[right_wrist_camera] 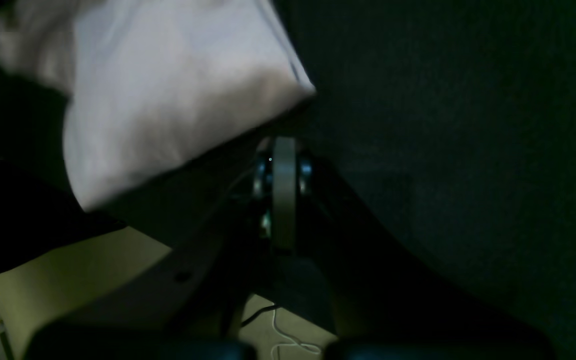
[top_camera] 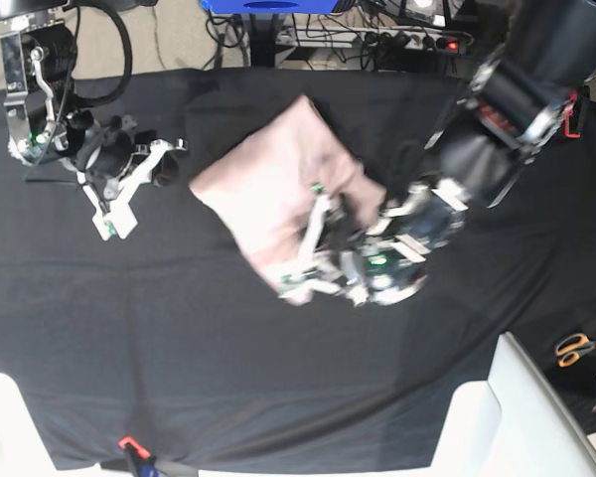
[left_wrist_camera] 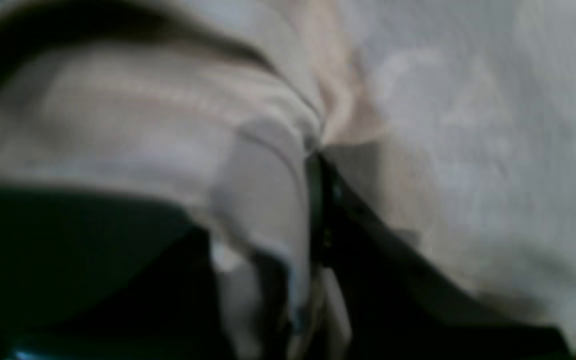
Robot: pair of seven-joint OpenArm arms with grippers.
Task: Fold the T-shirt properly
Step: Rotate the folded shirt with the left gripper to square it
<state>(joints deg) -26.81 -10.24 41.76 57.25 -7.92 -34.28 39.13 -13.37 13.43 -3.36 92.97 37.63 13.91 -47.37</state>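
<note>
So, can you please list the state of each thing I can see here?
T-shirt: folded into a compact bundle on the black cover, one edge pinched.
Left tool: shut on the T-shirt's near edge.
Right tool: shut, holding nothing, apart from the T-shirt.
Scissors: lying closed beside the table.

One pink T-shirt (top_camera: 273, 184) is seen on one black table cover (top_camera: 228, 368). Two grippers are counted, left (top_camera: 303, 268) and right (top_camera: 114, 221). One pair of scissors (top_camera: 576, 348) is seen.
</note>
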